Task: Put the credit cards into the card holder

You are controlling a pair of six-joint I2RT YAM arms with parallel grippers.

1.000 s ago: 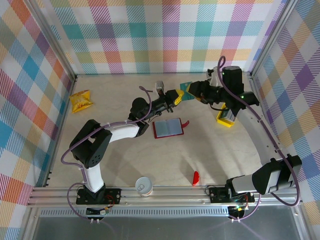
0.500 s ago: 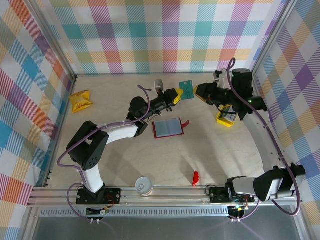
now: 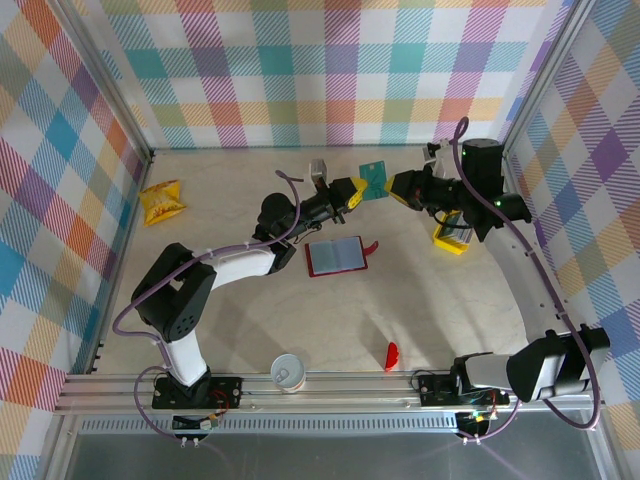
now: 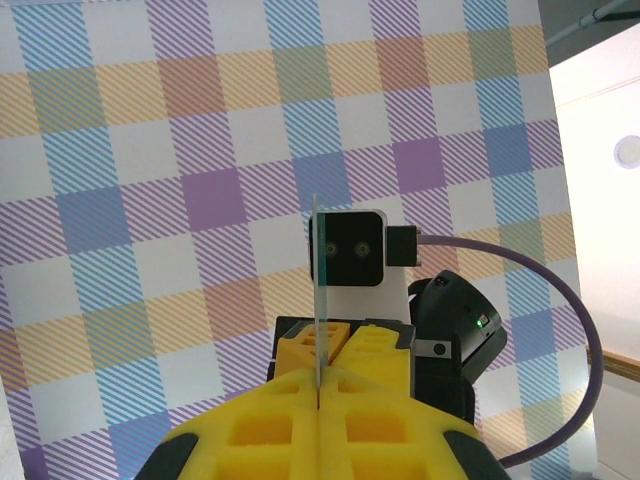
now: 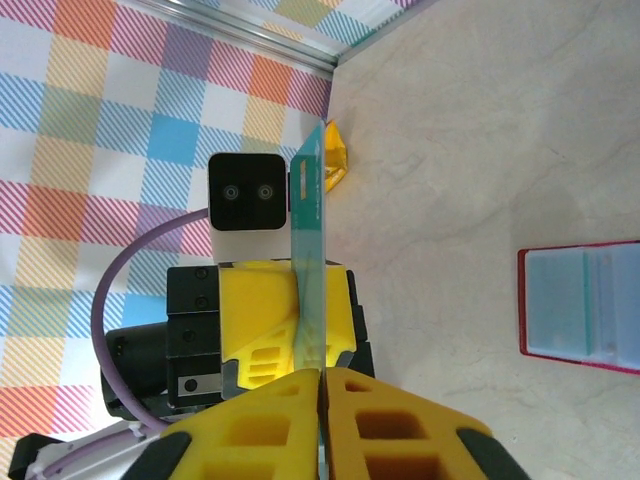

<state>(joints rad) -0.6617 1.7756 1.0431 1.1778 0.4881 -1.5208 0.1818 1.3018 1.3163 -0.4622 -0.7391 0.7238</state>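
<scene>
Now | left gripper point(image 4: 319, 388) + right gripper point(image 5: 322, 382) pinched onto teal card point(image 3: 373, 179) | face visible from above

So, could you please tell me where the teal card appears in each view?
Top external: teal card upper centre, between left gripper and right gripper.
Left wrist: edge-on, centre.
Right wrist: upright, left of centre.
Shared landmark: the left gripper, its yellow jaws pinching the card.

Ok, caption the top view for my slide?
Left gripper and right gripper both pinch the teal card; holder lies open nearby.
</scene>
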